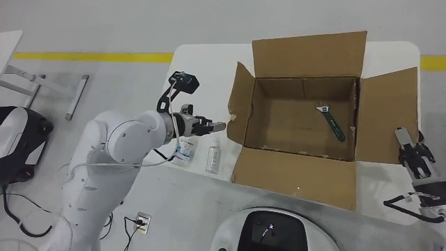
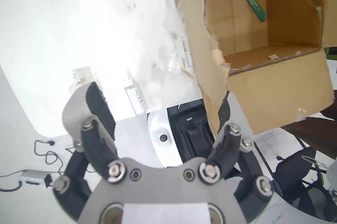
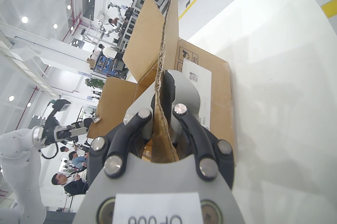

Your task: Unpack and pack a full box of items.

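The open cardboard box (image 1: 296, 174) is standing on the white worktop (image 1: 209, 70), with all its flaps folded out. Inside it, a wrench (image 1: 330, 123) with a green handle is lying on the bottom, toward the 3 o'clock wall.

The left gripper (image 1: 217, 125) is hanging at the 9 o'clock side of the box, just beside the torn edge of the left flap (image 1: 239, 104). Its fingers (image 2: 100, 104) are standing wide apart and are holding nothing.

The right gripper (image 1: 408, 139) is sitting at 4 o'clock from the box. Its fingers are pressing together on the edge of the right flap (image 1: 387, 115), one on each face of the cardboard.

At 8 o'clock from the box, a clear bottle (image 1: 183, 150) and a small white spray bottle (image 1: 213, 160) are lying near each other on the worktop.
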